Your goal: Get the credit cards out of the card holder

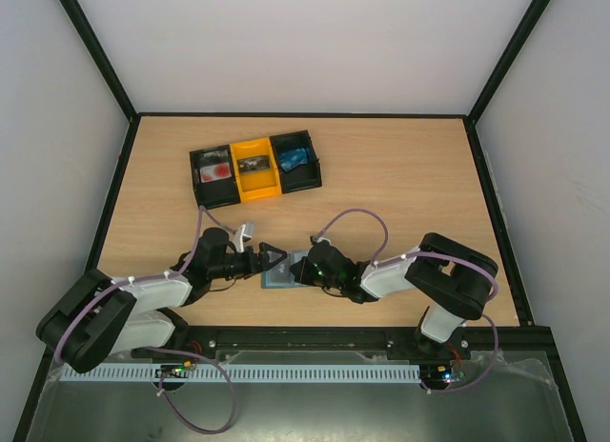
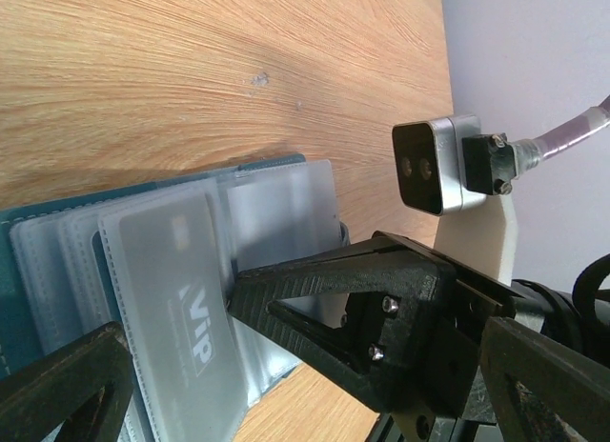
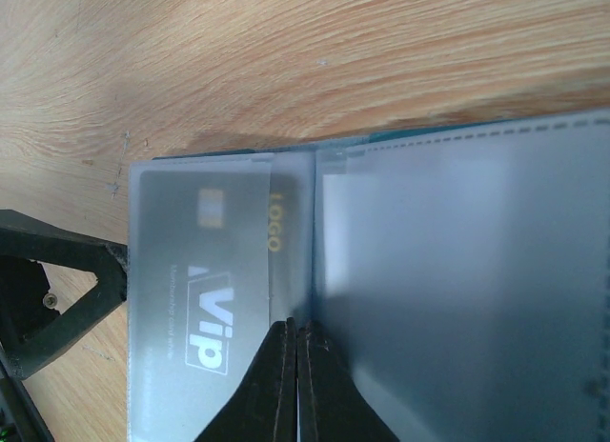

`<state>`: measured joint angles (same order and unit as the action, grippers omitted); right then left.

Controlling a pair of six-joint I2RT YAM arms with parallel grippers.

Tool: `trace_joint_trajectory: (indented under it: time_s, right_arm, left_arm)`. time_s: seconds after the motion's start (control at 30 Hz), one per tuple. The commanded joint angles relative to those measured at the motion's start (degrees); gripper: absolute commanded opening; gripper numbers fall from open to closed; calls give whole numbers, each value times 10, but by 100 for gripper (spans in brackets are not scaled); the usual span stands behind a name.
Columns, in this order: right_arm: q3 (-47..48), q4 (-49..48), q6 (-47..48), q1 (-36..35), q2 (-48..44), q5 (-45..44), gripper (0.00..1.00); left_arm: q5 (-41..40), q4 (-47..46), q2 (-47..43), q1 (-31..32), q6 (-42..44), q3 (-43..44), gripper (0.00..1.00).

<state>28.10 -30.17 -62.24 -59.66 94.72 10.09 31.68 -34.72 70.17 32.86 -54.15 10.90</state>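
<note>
Top external: card holder (image 1: 281, 272) lies opened flat on the worktop (image 1: 400, 175), and both arms meet over it. Left tool (image 1: 271, 259) comes in from the holder's left and right tool (image 1: 303, 271) from its right.

Left tool: I read it as wide open and holding nothing. In left wrist its two fingers (image 2: 62, 385) sit at the bottom corners of the view, with the holder's sleeves (image 2: 276, 204) between and beyond them.

Right tool: jaws are fully together. In right wrist the tips (image 3: 294, 366) rest on the holder (image 3: 457, 271) right at the crease between its two panels. I can't tell whether any sleeve edge is nipped between them. Left wrist shows the same tool (image 2: 286, 309) with its tip on the sleeves, and its wrist camera (image 2: 434, 166) just above.

Credit card (image 3: 205, 299) is inside the holder, under a frosted sleeve on the panel left of the crease in the right wrist view. I can see white "VIP" print, a gold "LOGO" and a chip through the plastic. Left wrist shows the same card (image 2: 181, 299) in the front sleeve of a stack. I can't make out any other cards.

Black-and-yellow tray (image 1: 259, 189) sits on the far side of the holder, well apart from it. It has three compartments with small items in each, too small to identify.
</note>
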Motion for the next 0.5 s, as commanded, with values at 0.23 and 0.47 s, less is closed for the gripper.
trace_joint_trajectory:
  time_s: [0.23, 0.47]
  right_arm:
    - [-13, 49, -4, -4, 27, 7, 2]
    - [-16, 21, -8, -4, 27, 24, 2]
  left_arm:
    - [21, -5, -24, 17, -8, 20, 100]
    - [13, 4, -36, 27, -18, 34, 100]
